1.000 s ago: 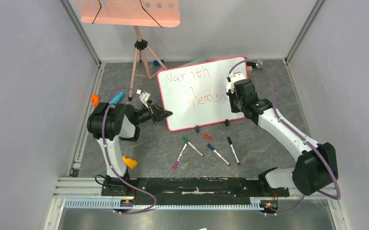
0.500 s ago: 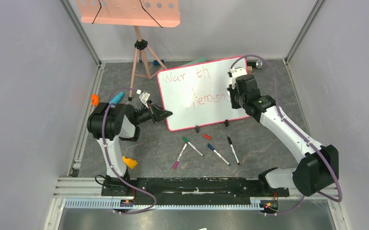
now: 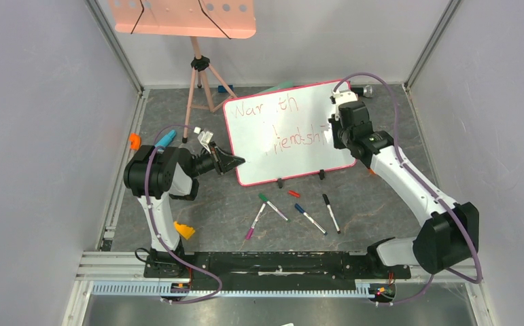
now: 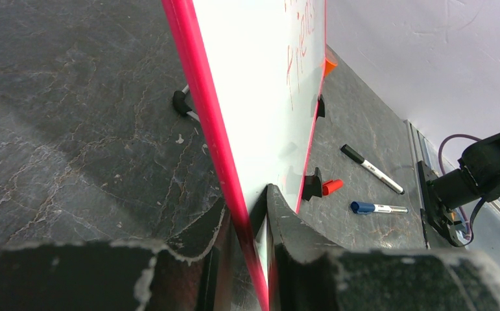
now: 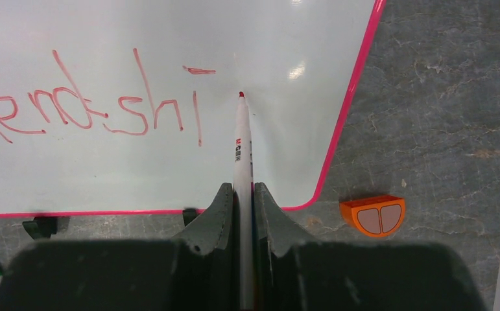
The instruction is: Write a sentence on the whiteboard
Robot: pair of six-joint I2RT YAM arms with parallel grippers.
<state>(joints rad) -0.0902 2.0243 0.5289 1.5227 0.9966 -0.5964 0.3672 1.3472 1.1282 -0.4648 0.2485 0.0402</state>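
Note:
The whiteboard (image 3: pixel 283 156), white with a pink-red rim, stands tilted on two black clip feet. My left gripper (image 3: pixel 236 161) is shut on its lower left edge; in the left wrist view the rim (image 4: pixel 198 97) runs between the jaws of the gripper (image 4: pixel 247 210). The sentence (image 3: pixel 291 140) is in thin red letters, "War th" above "friendshi" (image 5: pixel 91 110). My right gripper (image 5: pixel 239 194), at the board's right side (image 3: pixel 334 129), is shut on a red marker (image 5: pixel 240 146). Its tip rests at the board just right of the last stroke.
Green (image 3: pixel 272 206), purple (image 3: pixel 254 223), blue (image 3: pixel 310 219) and black (image 3: pixel 330 212) markers and a red cap (image 3: pixel 293 193) lie in front of the board. An orange block (image 5: pixel 372 215) sits off its right corner. A salmon tray on a tripod (image 3: pixel 201 75) stands behind.
My right gripper has moved right and slightly up along the board with the marker, uncovering fresh strokes after "friendsh". The left arm and the board have stayed still.

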